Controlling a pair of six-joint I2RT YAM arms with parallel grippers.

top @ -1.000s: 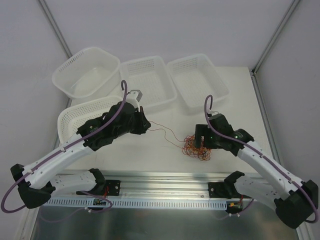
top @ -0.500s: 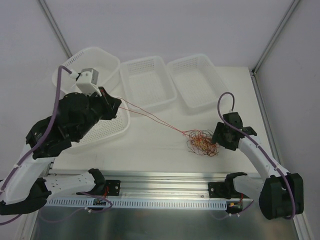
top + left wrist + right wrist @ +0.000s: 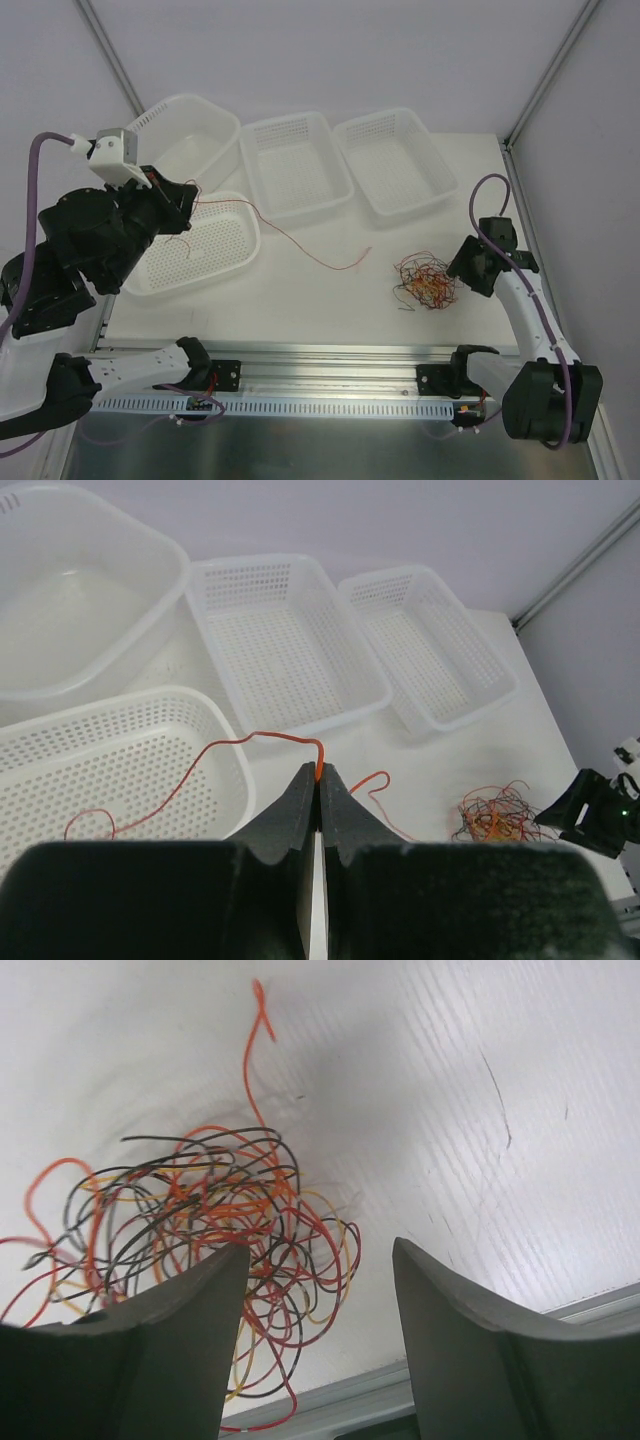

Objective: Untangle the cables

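**A:** Where are the cables (image 3: 424,282)?

**B:** Most of them sit in a loose tangle (image 3: 200,1210) of red, orange and black on the table (image 3: 330,305), toward its right side.

**A:** Is the right gripper (image 3: 318,1260) holding any?

**B:** No. Its fingers are partly open, and the tangle lies just past their tips.

**A:** And the left gripper (image 3: 319,778)?

**B:** It is raised over the left side of the table, with its fingers pressed together on one red wire (image 3: 292,238).

**A:** Where does that wire run?

**B:** One part droops into the holed basket (image 3: 252,240) nearest the left arm. The other part crosses that basket's rim and trails over the table. It ends near the tangle but clear of it.

**A:** What else stands there?

**B:** A plain white tub (image 3: 205,100) stands at the back left. Beside it in a row are a middle basket (image 3: 285,122) and a right basket (image 3: 385,116), both holed.
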